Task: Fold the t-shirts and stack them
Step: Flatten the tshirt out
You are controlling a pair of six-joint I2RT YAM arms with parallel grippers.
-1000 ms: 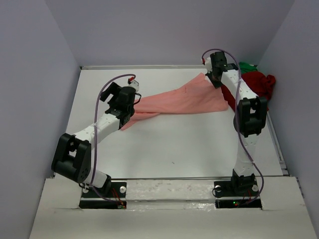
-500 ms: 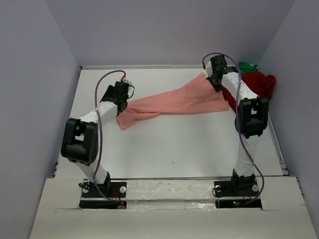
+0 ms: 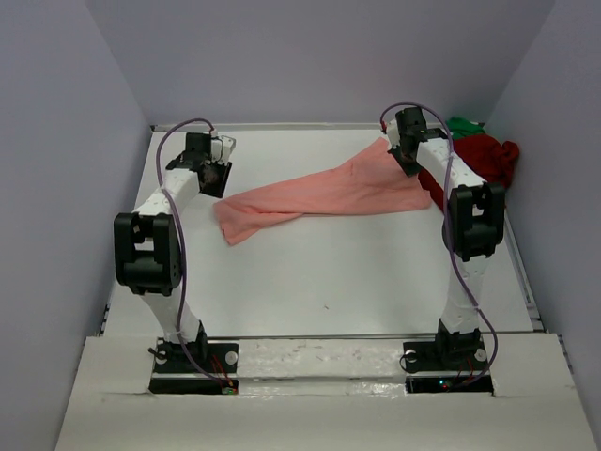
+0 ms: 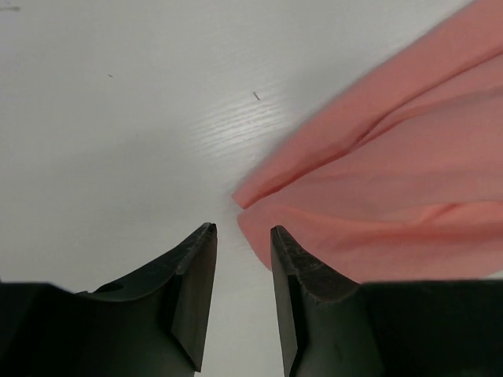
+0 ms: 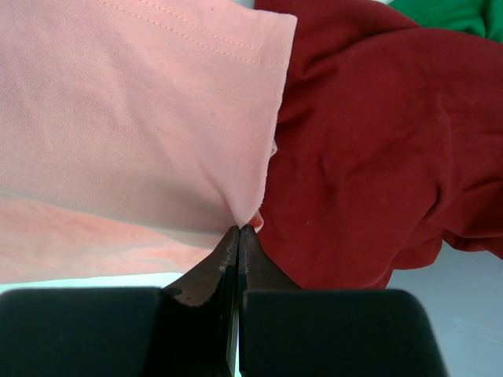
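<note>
The left end effector (image 4: pixel 244 229) hangs open over bare tabletop (image 4: pixel 118 118), its two dark fingers apart with nothing between them. A folded edge of the salmon-pink t-shirt (image 4: pixel 393 173) lies just beside the tip of one finger, outside the gap. The right end effector (image 5: pixel 238 229) is closed, its tips pinching a bit of that shirt's edge below a stitched hem corner

From above, the left end effector sits at the far left of the tabletop, a little apart from the shirt's nearest end. The salmon-pink t-shirt runs as a long, rumpled band from the right end effector at the far right, slanting nearer and leftward across the tabletop. The dark red t-shirt (image 5: pixel 369 157) is crumpled in the far right corner, right against the pink one in the wrist view. The bright green t-shirt (image 5: pixel 448 16) shows only as a small crumple beyond it
</note>
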